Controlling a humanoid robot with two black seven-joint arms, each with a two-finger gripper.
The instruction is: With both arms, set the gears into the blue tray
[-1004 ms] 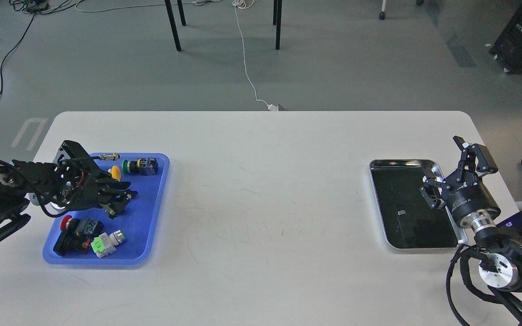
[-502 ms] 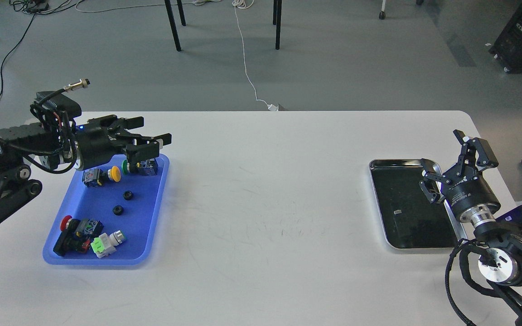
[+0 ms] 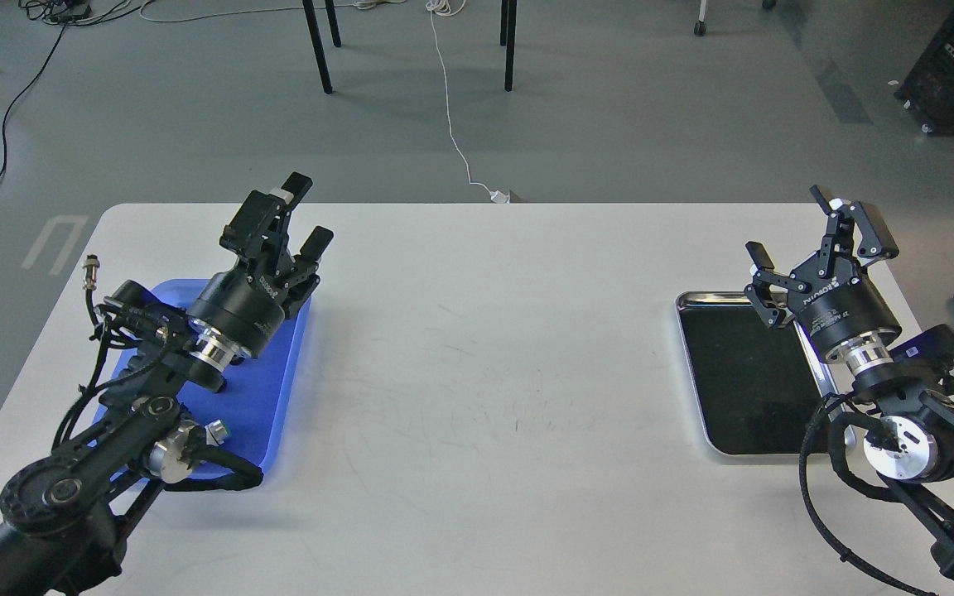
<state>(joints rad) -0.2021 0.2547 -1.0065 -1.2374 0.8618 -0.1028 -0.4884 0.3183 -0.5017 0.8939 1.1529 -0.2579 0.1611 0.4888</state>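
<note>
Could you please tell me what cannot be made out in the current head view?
- Gears: none visible; the left arm covers most of the blue tray.
- Push-button switches: hidden under that arm too, one pale tip showing.
- Silver tray: right side blocked by the right arm.

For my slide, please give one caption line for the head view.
Two black robot arms raised with open pincers, left over a flat bright-blue plastic tray, right beside a silver-rimmed tray.

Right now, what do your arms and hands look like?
Both arms are black and jointed, with silver wrist rings and loose black cables looped along them. Each hand, left and right, has three black fingers on a round black body with white lettering.
</note>
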